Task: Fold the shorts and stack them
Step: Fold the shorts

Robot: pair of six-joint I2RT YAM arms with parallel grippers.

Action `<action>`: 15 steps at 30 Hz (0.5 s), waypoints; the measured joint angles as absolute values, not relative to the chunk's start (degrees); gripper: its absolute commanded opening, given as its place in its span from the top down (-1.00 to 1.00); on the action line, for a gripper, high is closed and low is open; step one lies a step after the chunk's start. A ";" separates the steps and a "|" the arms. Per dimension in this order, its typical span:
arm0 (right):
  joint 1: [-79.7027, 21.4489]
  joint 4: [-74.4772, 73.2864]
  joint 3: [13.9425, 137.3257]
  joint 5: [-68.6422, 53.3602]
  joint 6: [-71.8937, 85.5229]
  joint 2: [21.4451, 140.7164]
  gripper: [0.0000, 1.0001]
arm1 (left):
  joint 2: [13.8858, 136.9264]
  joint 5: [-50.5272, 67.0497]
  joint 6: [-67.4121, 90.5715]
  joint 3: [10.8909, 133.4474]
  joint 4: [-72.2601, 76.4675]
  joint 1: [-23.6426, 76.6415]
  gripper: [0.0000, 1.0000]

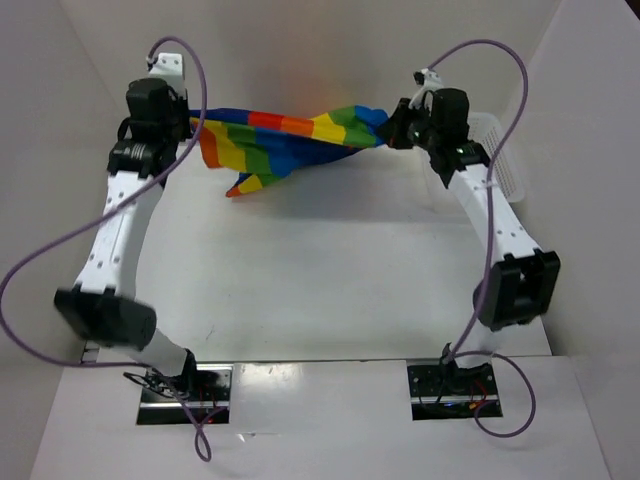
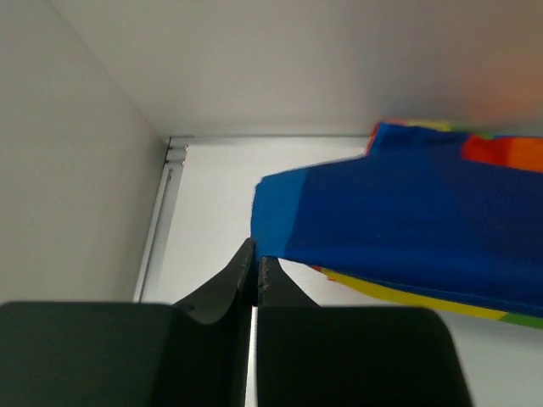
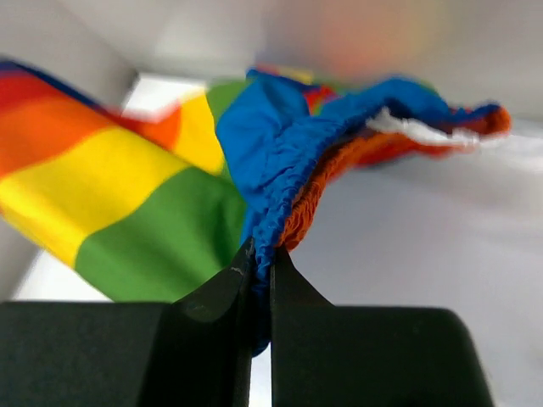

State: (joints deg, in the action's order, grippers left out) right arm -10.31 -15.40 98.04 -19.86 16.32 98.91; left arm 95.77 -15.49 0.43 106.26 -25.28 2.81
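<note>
Left wrist view: we see the left gripper with its fingers pressed almost together, nipping the blue corner of the shorts. Our right gripper is likewise clamped tight, pinching the gathered blue and orange waistband. From the top we see the shorts lifted off the table at its far end, stretched between the two grippers, with a striped corner drooping nearer the left side. Both arms reach forward with elbows bent outward and wrists raised. The right wrist is just beside the basket.
</note>
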 measured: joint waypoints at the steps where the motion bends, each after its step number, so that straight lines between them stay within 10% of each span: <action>1: -10.11 -15.57 95.33 -20.25 14.79 95.88 1.00 | 90.70 -16.01 0.38 103.37 -25.47 4.21 1.00; 15: -11.40 -38.92 57.43 -22.98 -12.08 74.96 1.00 | 66.85 -11.90 0.19 68.40 -52.47 20.88 1.00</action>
